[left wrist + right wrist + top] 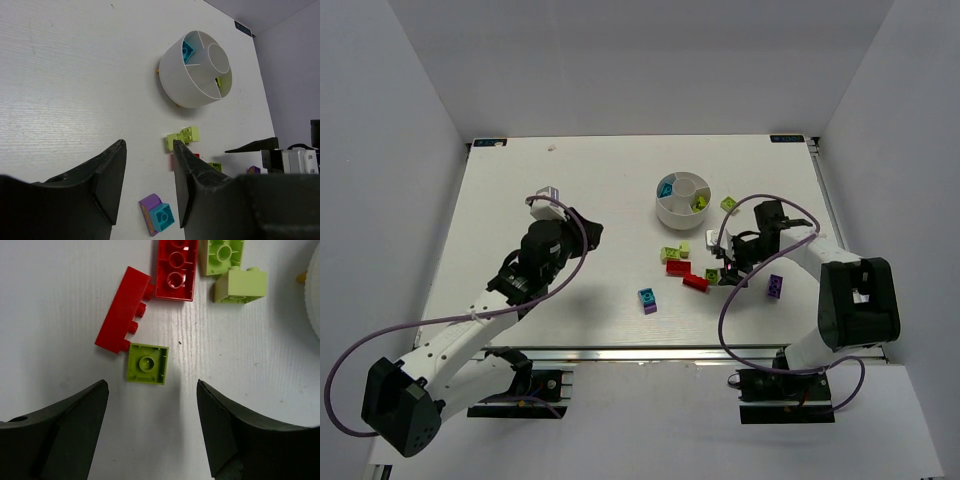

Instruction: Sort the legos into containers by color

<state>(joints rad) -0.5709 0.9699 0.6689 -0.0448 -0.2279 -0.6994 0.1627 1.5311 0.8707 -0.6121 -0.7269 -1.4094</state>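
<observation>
The white divided dish (pixel 660 208) stands right of the table's middle, with a cyan brick (pixel 667 187) and a lime brick (pixel 700 203) in separate wedges. It also shows in the left wrist view (pixel 172 82). My right gripper (pixel 151 387) is open and empty, low over the table just short of an upside-down lime brick (pixel 146 363). Beyond that brick lie two red bricks (pixel 122 310) and two lime bricks (pixel 240 285). My left gripper (pixel 148 145) is open and empty, held above the table left of the pile. A cyan-on-purple brick (pixel 157 215) lies below it.
A lone purple brick (pixel 775 287) lies right of my right gripper (pixel 725 272). Another lime brick (pixel 729 204) sits beside the dish's right side. The cyan-on-purple brick (pixel 647 300) lies near the front edge. My left gripper (pixel 585 232) is at the left of centre.
</observation>
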